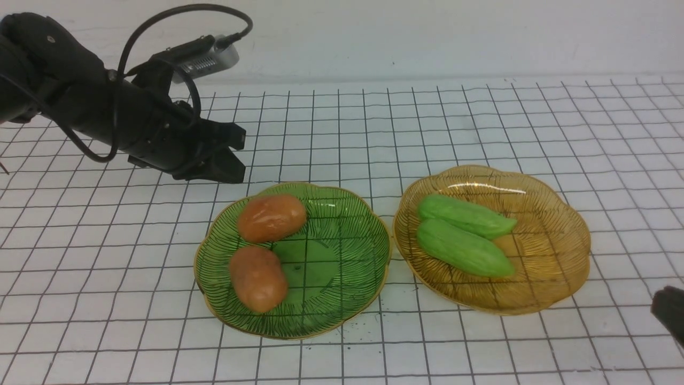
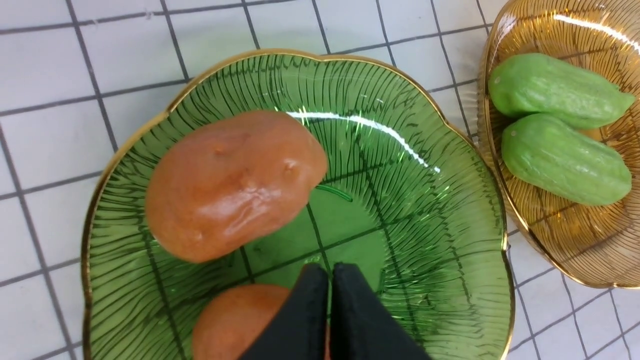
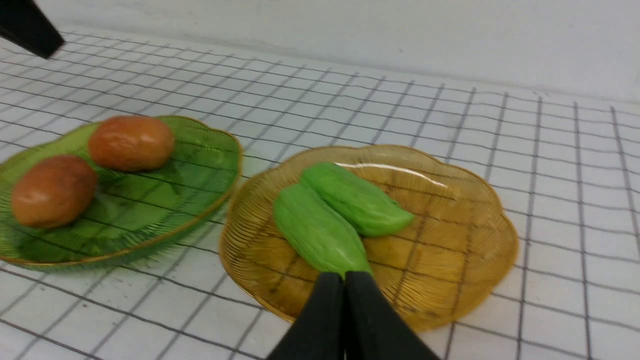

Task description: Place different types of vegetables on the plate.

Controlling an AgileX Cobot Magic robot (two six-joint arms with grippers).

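Both tools (image 2: 330,270) (image 3: 344,278) together, nothing clamped; left retracting low could snag upper potato (image 1: 271,217) or tip green plate (image 1: 379,251)

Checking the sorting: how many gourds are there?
2: both gourds lie side by side in the amber plate, one nearer the robot, the other just beyond it.

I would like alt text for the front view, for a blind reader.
Two brown potato-like vegetables lie in a green plate; two green gourds lie in an amber plate to its right. The left gripper, shut, hovers above the left side of the green plate.
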